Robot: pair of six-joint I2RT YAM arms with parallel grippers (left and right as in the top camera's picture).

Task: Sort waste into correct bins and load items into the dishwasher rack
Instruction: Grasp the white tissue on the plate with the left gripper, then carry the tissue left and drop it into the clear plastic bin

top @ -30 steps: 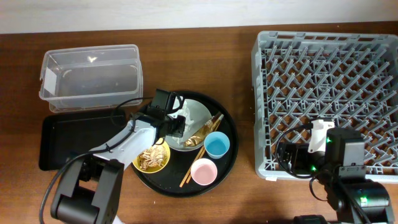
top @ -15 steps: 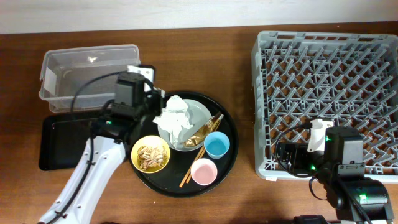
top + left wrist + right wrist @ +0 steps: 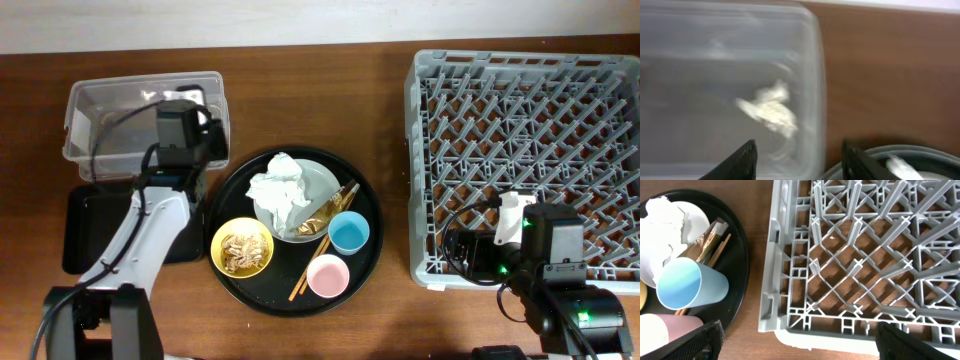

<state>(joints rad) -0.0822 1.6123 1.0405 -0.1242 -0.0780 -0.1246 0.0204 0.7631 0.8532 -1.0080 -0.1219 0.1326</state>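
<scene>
left hand (image 3: pixel 800 162), fingers apart, over the clear tub (image 3: pixel 813 75); tissue scrap (image 3: pixel 769 109) inside.

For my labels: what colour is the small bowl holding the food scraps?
The bowl is yellow; the overhead view shows it best.

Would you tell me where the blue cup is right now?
Overhead, the blue cup sits on the right side of the round tray, just lower-right of the plate and above the pink cup.
</scene>
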